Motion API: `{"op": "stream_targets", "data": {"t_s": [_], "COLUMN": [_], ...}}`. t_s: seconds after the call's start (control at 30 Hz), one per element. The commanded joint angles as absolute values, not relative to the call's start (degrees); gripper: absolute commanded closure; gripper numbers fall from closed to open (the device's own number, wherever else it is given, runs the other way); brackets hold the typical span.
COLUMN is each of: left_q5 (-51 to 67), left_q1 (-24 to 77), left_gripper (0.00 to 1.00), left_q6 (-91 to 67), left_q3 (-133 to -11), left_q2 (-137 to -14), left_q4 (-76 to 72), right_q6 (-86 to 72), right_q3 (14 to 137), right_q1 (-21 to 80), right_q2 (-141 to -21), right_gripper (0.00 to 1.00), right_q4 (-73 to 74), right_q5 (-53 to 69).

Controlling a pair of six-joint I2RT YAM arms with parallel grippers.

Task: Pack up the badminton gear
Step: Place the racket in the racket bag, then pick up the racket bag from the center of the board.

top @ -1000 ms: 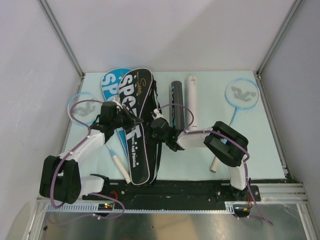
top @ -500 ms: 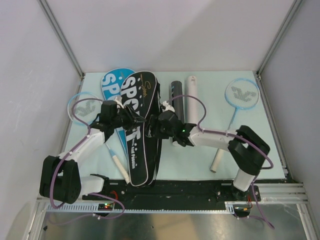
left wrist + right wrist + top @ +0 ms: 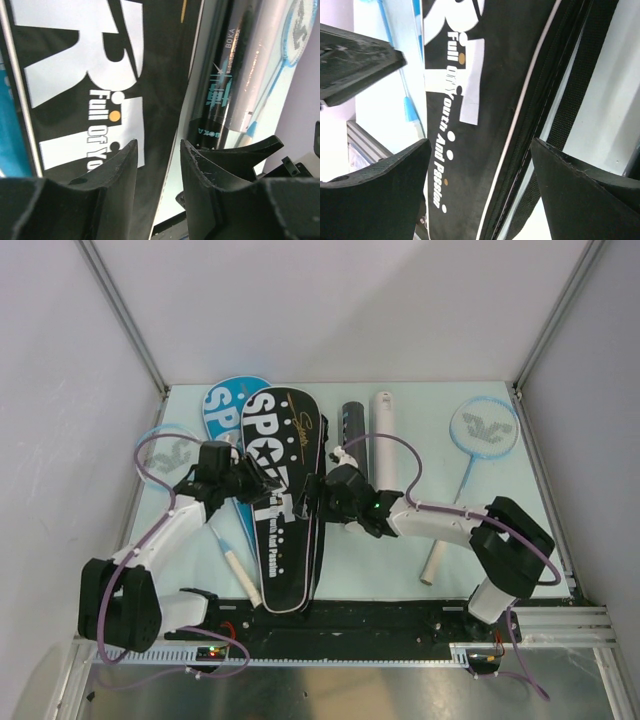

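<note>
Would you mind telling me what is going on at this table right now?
Both arms are working on the black SPORT racket cover, which lies over the blue cover. The left gripper and right gripper hover open at its opposite sides, holding nothing. The left racket, right racket, black tube and white tube lie unpacked on the table.

Black cover [image 3: 287,552] reads "SPORT"; black tube [image 3: 235,60] "BOKA".

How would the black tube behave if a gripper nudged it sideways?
The black tube is a cylinder lying on its side, so it would probably roll. The white tube lies close beside it and might stop it that way. The black tube's surface shines in the left wrist view, so a grip may slip on it.
</note>
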State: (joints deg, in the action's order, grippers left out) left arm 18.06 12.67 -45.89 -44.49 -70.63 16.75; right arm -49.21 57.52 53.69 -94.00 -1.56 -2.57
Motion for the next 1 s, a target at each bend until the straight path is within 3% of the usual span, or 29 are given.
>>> {"op": "stream_targets", "data": {"t_s": [0.0,0.43,0.57,0.77,0.97], "left_q5": [15.22,16.74,16.72,17.76,18.14], "left_q1": [10.99,6.49,5.11,3.69,3.03], "left_gripper": [0.57,0.56,0.55,0.55,0.55], "left_q6": [-42.36,-40.04,-38.92,-38.51,-38.58], "left_q3": [-46.01,-45.77,-45.78,-46.24,-48.21], "left_q2": [-66.99,-61.81,-60.62,-59.54,-59.39], "left_q4": [20.92,23.92,25.21,25.87,26.01], "right_q6": [-50.02,-52.71,-53.46,-52.55,-51.07], "right_q3": [56.63,54.88,54.12,53.93,52.6], "right_q1": [54.7,57.75,58.21,58.09,56.87], "right_q2": [-96.44,-102.99,-104.95,-105.29,-103.18], "right_gripper": [0.15,0.17,0.22,0.4,0.71], "right_q4": [-2.46,-4.79,-8.62,-11.58,-14.38], "right_q5": [-2.77,-1.4,1.45,2.8,3.72]}}
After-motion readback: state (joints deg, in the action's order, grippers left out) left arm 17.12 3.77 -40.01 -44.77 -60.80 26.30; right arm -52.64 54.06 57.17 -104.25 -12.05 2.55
